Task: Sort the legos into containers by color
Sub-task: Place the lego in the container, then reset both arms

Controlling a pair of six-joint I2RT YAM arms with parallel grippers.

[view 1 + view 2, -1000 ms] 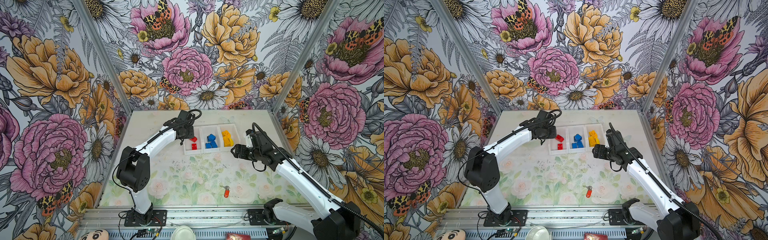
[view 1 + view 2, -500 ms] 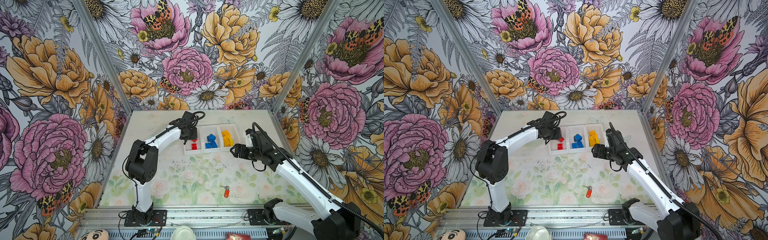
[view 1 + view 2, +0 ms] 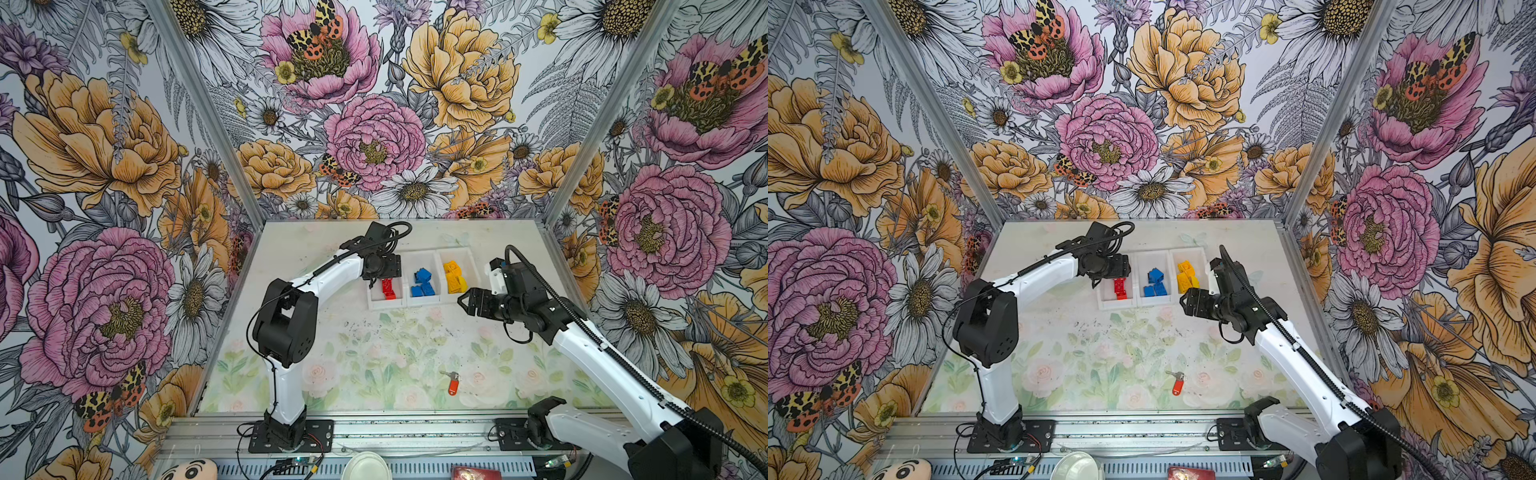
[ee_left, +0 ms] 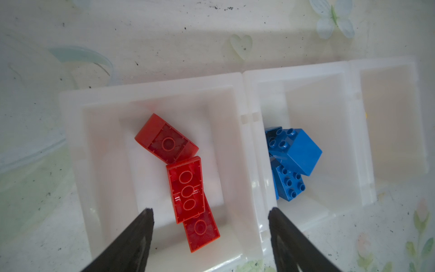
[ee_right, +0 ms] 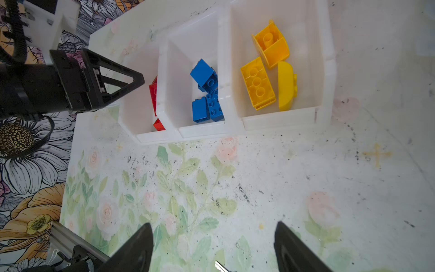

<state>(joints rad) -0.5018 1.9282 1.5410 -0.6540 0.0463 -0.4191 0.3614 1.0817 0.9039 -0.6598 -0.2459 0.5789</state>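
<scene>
Legos [image 3: 1156, 282] — inside the containers [image 3: 1153, 302]

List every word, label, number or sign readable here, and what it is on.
None can be read.
The red packet at the near edge may carry print, but it is too small and blurred.
The key tag and the red legos show no lettering.

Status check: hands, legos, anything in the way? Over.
Left hand open, empty, over red legos. Right hand open, empty, near containers. Blue legos, yellow legos binned separately. Key tag on table, not blocking.
</scene>
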